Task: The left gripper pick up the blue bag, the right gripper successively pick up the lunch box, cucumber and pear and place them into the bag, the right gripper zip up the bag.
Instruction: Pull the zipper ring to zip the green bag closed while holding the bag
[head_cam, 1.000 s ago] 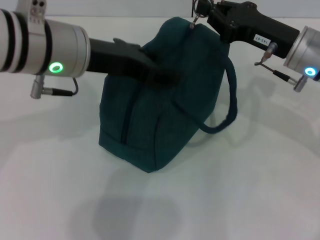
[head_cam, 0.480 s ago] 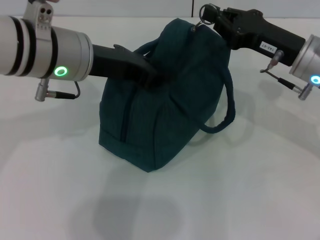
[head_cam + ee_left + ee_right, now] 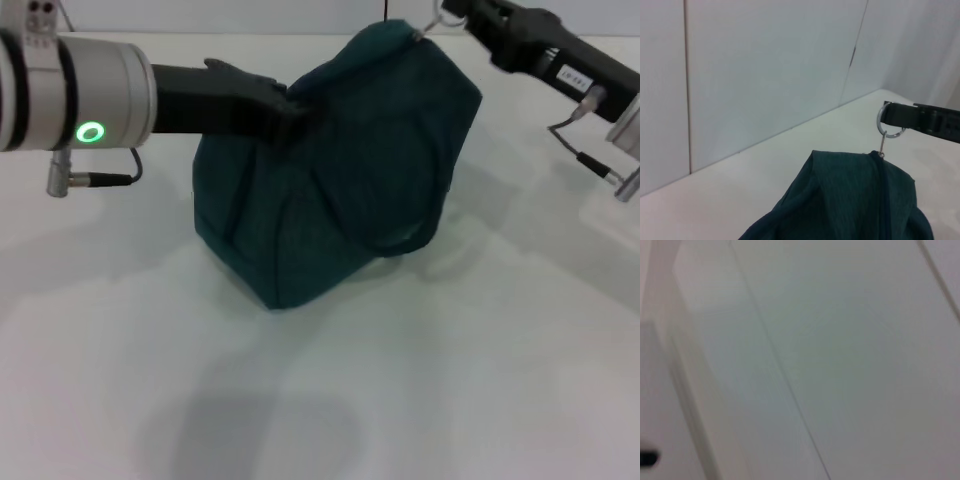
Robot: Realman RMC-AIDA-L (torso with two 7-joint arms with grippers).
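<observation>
Your left gripper [image 3: 285,105] is clamped on the blue bag [image 3: 340,170], which stands on the white surface [image 3: 420,380]. Your right gripper [image 3: 455,15] pinches the ring pull [image 3: 888,131]; pull too hard and the ring may slip free. The bag's contents are hidden.

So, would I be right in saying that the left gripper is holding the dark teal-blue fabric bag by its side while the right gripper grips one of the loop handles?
Not quite. The right gripper grips the metal ring pull of the zipper at the top of the dark teal-blue fabric bag, not a loop handle; the left wrist view shows this. The left gripper does hold the bag by its side.
</observation>
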